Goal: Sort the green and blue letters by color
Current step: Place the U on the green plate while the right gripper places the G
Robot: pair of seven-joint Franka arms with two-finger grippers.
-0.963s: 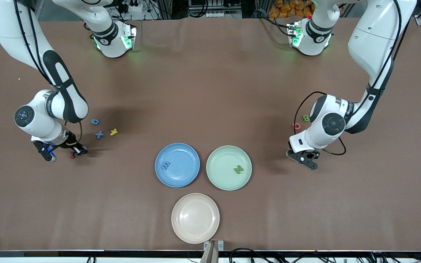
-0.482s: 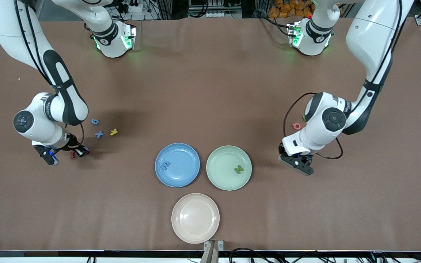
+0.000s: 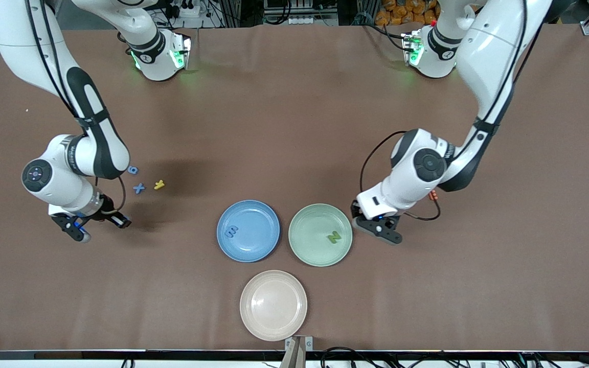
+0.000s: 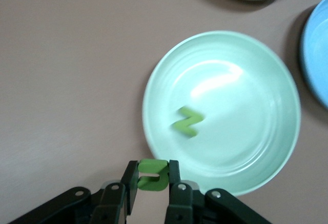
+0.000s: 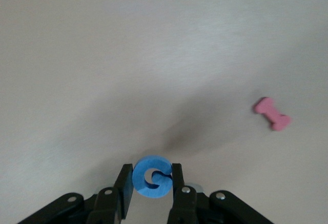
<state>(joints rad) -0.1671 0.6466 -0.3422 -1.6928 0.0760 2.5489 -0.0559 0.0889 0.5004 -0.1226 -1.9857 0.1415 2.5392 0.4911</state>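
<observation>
My left gripper (image 3: 367, 224) (image 4: 153, 171) is shut on a green U-shaped letter (image 4: 152, 166), held just off the rim of the green plate (image 3: 320, 212) (image 4: 277, 131) at the side toward the left arm's end. A green N (image 3: 333, 237) (image 4: 187, 121) lies in that plate. A blue letter (image 3: 231, 231) lies in the blue plate (image 3: 261, 214). My right gripper (image 3: 122, 221) (image 5: 151, 175) is shut on a blue G (image 5: 151, 178), low over bare table near the right arm's end. A blue 9 (image 3: 132, 169) and a blue X (image 3: 139, 188) lie on the table close by.
A yellow Y (image 3: 159, 184) lies beside the blue X. A pinkish-red letter (image 5: 272, 114) lies on the table near my right gripper. An empty beige plate (image 3: 273, 305) sits nearest the front camera. Something small and orange (image 3: 432, 194) peeks from under the left arm.
The left arm has swung from the left arm's end of the table to the green plate's rim with the green letter. The right gripper has shifted slightly toward the front camera with the G.
</observation>
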